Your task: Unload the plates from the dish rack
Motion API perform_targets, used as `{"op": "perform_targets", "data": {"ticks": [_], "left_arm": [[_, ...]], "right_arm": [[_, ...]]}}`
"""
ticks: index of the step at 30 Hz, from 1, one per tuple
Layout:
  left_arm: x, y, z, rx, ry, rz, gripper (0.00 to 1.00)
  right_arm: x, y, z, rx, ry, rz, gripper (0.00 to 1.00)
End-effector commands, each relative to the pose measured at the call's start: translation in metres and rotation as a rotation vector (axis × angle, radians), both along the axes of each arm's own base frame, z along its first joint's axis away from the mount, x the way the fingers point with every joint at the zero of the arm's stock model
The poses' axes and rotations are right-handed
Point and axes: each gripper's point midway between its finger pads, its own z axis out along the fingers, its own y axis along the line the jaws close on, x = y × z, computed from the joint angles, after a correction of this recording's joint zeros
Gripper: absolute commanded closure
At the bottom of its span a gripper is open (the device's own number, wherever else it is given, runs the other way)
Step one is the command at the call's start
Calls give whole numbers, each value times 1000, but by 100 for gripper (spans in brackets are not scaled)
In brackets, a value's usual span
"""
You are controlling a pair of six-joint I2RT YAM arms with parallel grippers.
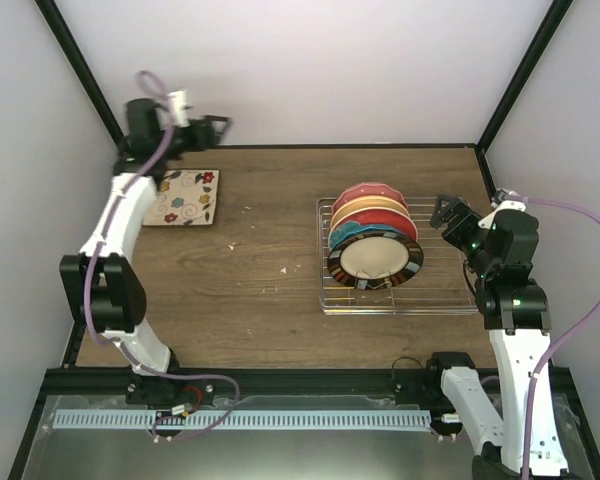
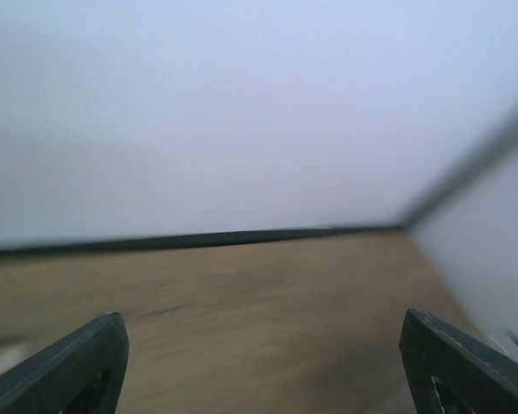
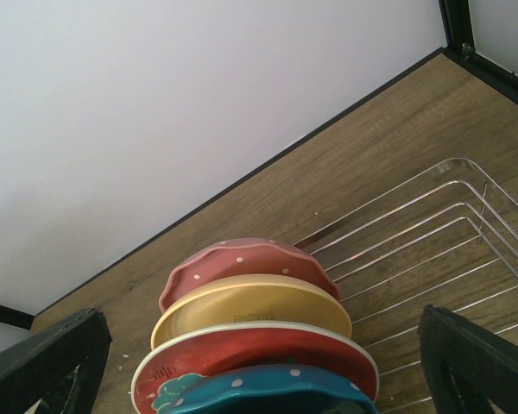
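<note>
Cream floral plate (image 1: 183,197) flat on surface (image 1: 270,250) | five plates (image 1: 375,235) upright in rack (image 1: 442,290) | left claw (image 2: 262,316) open, empty | right claw (image 3: 262,310) open, empty

No legible text or numbers anywhere; faint marks on the red plate (image 3: 242,349) are unreadable.

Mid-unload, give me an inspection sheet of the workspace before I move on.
Surface: brown wooden table.
Job's things: square floral plate flat at far left; dish rack at right holds five upright plates: pink-red scalloped plate farthest, orange-yellow plate, red plate, teal plate, striped-rim plate nearest.
Clutter: a few pale specks on the wood.
End effectors: left end effector open, empty, raised near the far-left corner; right end effector open, empty, right of the rack.
Cables: purple cable along each arm.
Surroundings: white walls, black frame posts.
</note>
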Motion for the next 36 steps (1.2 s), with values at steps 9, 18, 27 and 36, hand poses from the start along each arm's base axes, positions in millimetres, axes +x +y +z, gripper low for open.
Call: {"op": "perform_targets", "data": {"ticks": [9,18,27,36], "left_arm": [[-180,-306,40,287,-441,-1027,32],[-237,-352,-4,522,-574,-1194,39],[-254,-377,-39,634,-645,-1259,39],[-251,-388,-71,658,-630,-1284,41]], "right_arm": [[-15,-6,8,-34,-20,-31,0],[-27,-8,3,-20,-21,-47,0],[-39,-11,0,-25,-17,-64,0],[-58,-17,11,-31,-30,-103,0]]}}
